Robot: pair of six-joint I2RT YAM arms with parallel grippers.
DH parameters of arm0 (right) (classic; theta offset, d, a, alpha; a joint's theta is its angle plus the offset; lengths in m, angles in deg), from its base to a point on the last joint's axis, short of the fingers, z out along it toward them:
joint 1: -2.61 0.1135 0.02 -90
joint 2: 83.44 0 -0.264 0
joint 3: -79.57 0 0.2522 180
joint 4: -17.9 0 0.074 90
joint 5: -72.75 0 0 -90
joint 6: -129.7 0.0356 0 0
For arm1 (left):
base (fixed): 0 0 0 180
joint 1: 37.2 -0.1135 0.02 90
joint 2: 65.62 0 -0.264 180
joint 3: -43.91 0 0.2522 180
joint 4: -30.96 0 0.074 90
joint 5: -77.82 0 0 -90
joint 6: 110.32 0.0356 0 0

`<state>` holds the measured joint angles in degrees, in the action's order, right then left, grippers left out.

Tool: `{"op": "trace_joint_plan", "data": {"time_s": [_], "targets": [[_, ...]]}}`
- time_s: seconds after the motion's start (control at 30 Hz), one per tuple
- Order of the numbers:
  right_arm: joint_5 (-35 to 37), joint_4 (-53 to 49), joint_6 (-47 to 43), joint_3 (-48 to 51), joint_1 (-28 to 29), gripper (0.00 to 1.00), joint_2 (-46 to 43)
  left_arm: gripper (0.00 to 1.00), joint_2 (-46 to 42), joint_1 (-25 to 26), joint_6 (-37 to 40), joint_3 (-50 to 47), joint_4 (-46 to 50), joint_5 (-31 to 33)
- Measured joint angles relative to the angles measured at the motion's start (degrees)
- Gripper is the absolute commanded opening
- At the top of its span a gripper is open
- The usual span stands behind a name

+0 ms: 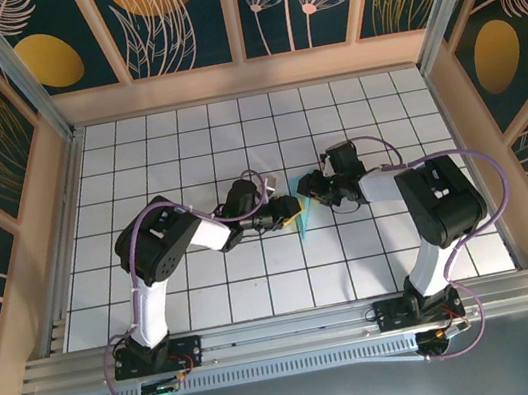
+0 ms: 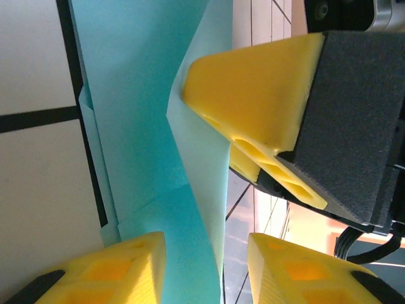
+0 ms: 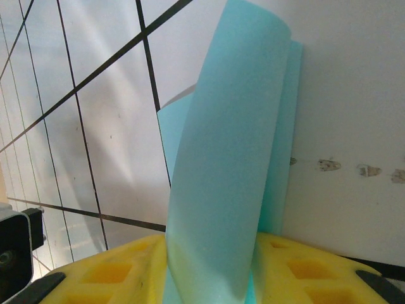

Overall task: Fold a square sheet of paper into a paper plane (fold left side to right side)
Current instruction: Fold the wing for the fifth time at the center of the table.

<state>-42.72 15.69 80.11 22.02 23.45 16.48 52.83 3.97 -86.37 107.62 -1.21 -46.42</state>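
Centrally, the paper (image 1: 300, 218) appears in the overhead view as a narrow turquoise sliver just below the middle of the frame. In the left wrist view it (image 2: 139, 95) is shown folded. A broad layer lies against the counter (image 2: 38, 190) across the upper middle of the frame. A raised flap stands up from that layer and runs from the top centre down to the bottom edge. In the right wrist view the paper (image 3: 234, 126) is seen as a loose, rounded fold rising from the bottom centre towards the top right, with a second layer behind it.

The right gripper (image 3: 209, 269) is part open around that fold. Its yellow fingers (image 3: 304, 272) are set on either side at the bottom of the frame, and the paper fills the gap between them, touching both. One of these fingers is also seen at the upper right of the left wrist view, its tip laid against the raised flap.

The left gripper (image 2: 205, 259) is released. Its fingers (image 2: 126, 266) stand apart at the bottom of the frame and the flap passes between them. A strip of counter is visible between the flap and the right-hand finger.

From above, the left gripper (image 1: 286, 217) is placed just left of the paper and the right gripper (image 1: 306, 192) just to its upper right. Both are held over the white gridded counter (image 1: 183, 140), which is enclosed by floral-panelled walls (image 1: 172, 10).
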Motion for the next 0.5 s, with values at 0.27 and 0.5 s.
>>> {"op": "trace_joint_plan", "data": {"time_s": [0.27, 0.5], "targets": [[0.11, 0.00, 0.00, 0.00, 0.07, 0.40, 0.00, 0.33, 0.07, -0.44, 1.38, 2.43, 3.69, 1.05], [0.28, -0.20, 0.00, -0.11, 0.17, 0.40, 0.00, 0.27, 0.28, -1.33, 3.19, 4.13, 6.80, 3.28]]}}
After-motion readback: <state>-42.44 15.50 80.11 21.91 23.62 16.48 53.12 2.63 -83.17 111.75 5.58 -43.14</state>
